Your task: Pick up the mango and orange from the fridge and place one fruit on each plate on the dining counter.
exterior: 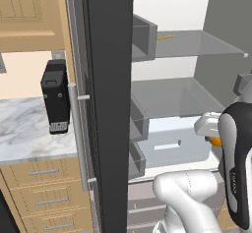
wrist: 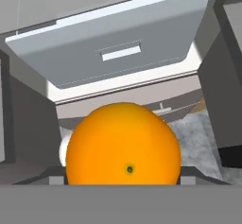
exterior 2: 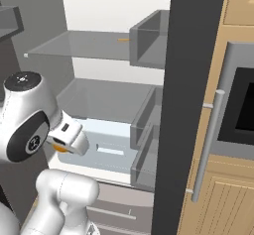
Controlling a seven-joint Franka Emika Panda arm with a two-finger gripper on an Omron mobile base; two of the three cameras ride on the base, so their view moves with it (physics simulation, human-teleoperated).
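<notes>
The orange (wrist: 123, 145) is clamped in the gripper (wrist: 124, 180) by the fridge (exterior: 172, 94). It is round and smooth (likely slippery), so it is best gripped across its middle.

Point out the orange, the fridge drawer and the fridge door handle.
orange (wrist: 123, 145): hand view, middle of its front.
drawer (wrist: 113, 48): hand view, front panel above the handle slot.
door handle (exterior 2: 208, 145): right base view, middle of the silver bar.
</notes>
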